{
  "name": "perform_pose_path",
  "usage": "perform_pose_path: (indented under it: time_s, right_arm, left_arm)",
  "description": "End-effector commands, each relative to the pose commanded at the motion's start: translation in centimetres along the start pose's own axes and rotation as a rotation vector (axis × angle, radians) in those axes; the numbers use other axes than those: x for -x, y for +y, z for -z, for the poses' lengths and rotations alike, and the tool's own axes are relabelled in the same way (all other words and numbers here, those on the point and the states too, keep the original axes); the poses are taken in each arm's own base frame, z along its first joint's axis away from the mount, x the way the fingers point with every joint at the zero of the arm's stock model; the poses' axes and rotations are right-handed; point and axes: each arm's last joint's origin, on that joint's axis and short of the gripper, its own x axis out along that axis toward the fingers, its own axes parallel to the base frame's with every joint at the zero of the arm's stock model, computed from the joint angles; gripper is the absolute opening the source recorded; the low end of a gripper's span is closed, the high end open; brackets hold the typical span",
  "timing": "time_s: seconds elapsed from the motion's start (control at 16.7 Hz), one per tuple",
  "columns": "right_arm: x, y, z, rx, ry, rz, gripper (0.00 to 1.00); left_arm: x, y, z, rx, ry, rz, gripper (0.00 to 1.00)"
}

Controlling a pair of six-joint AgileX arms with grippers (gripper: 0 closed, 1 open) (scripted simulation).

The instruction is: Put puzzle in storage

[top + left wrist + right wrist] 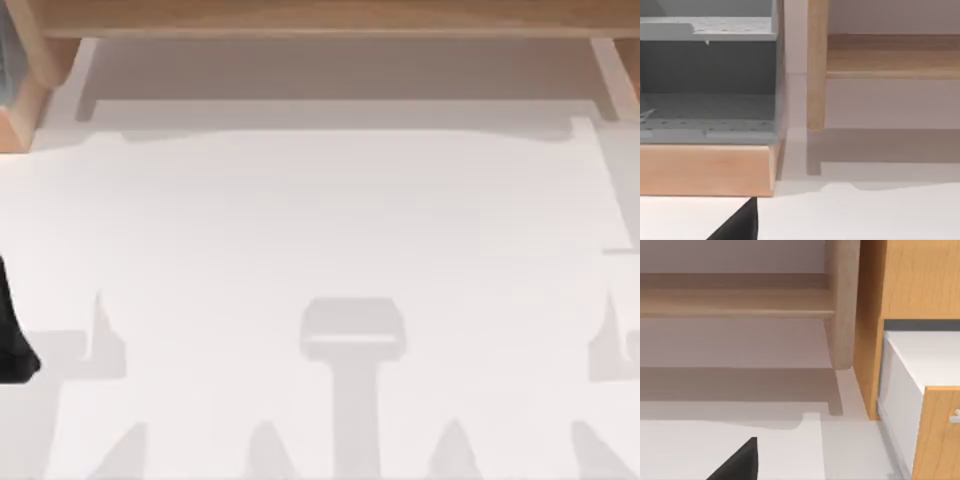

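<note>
Puzzle position cannot be told from these views, so handling is only judged: a puzzle is probably light and stiff, flat if it is a board, and loose pieces may slip out if it is tilted. It is best taken across two opposite edges and kept level.

A dark tip of the left gripper is seen low in the left wrist view, and a like tip of the right gripper in the right wrist view; whether either is wide or narrow cannot be told. A dark part of the left arm is seen at the tabletop's left edge.

Beyond the left gripper, a grey perforated compartment is set in a wooden frame. Beyond the right gripper, a wooden cabinet with a white drawer is seen. A wooden shelf runs along the far edge.
</note>
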Motion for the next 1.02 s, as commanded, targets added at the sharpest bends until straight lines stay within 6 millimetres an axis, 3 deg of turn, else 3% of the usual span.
perform_pose_path:
  time_s: [0.18,0.3,0.42,0.6,0.72,0.84,1.02]
  right_arm:
    - [0.0,0.0,-0.3,0.000,-0.003,0.001,1.00]
    - [0.0,0.2,-1.8,-0.002,-0.016,0.005,1.00]
    - [-0.3,0.4,-4.5,-0.005,-0.033,0.013,1.00]
    - [-1.7,1.0,-10.2,-0.010,-0.058,0.026,1.00]
    - [-3.9,1.9,-14.6,-0.012,-0.061,0.031,1.00]
    - [-7.3,3.4,-18.3,-0.010,-0.045,0.033,1.00]
    - [-14.0,6.9,-21.6,0.004,-0.002,0.031,1.00]
  left_arm:
    - [0.0,0.0,0.0,0.000,0.000,0.000,1.00]
    - [0.0,0.0,0.0,0.000,0.000,0.000,1.00]
    - [0.0,0.0,0.0,0.000,0.000,0.000,1.00]
    - [0.0,0.0,0.0,0.000,0.000,0.000,1.00]
    - [0.0,0.0,0.0,0.000,0.000,0.000,1.00]
    - [0.0,0.0,0.0,0.000,0.000,0.000,1.00]
    - [0.0,0.0,0.0,0.000,0.000,0.000,1.00]
